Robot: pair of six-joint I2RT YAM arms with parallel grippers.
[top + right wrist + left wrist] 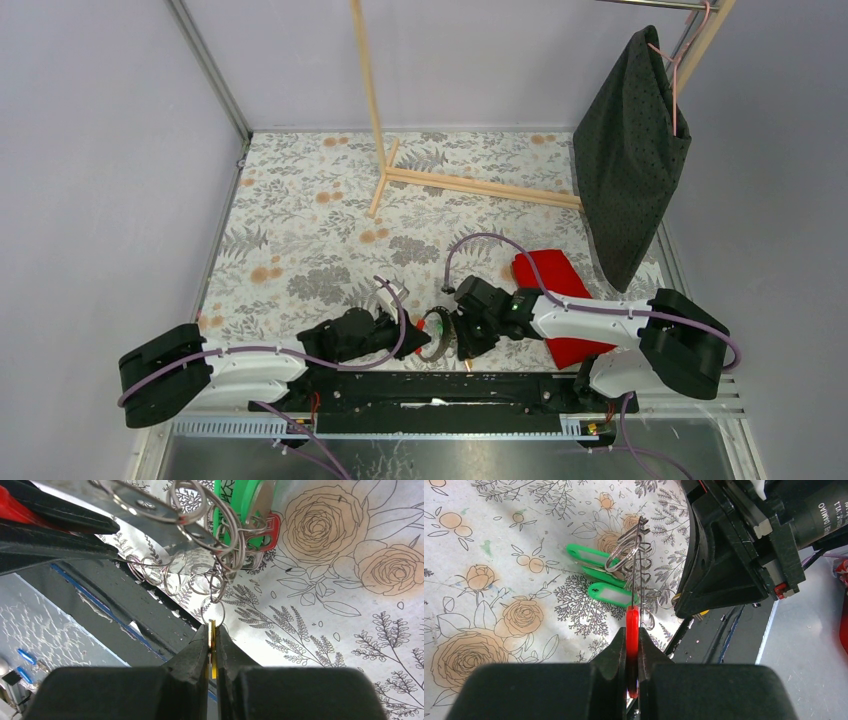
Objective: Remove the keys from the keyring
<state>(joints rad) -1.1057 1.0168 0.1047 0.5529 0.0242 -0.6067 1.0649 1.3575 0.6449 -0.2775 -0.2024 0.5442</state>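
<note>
Keyring (436, 334): held at near edge of worktop (300, 230), between both arms. Left end effector (633, 642): clenched on red part of the keyring itself, bracing the bunch. Right end effector (212, 632): clenched on yellow key (212, 652), apparently to work it off. Green keys (594, 560): hanging loose.

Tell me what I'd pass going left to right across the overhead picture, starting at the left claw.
Left gripper → keyring → right gripper → red cloth → dark cloth on the hanger.
</note>
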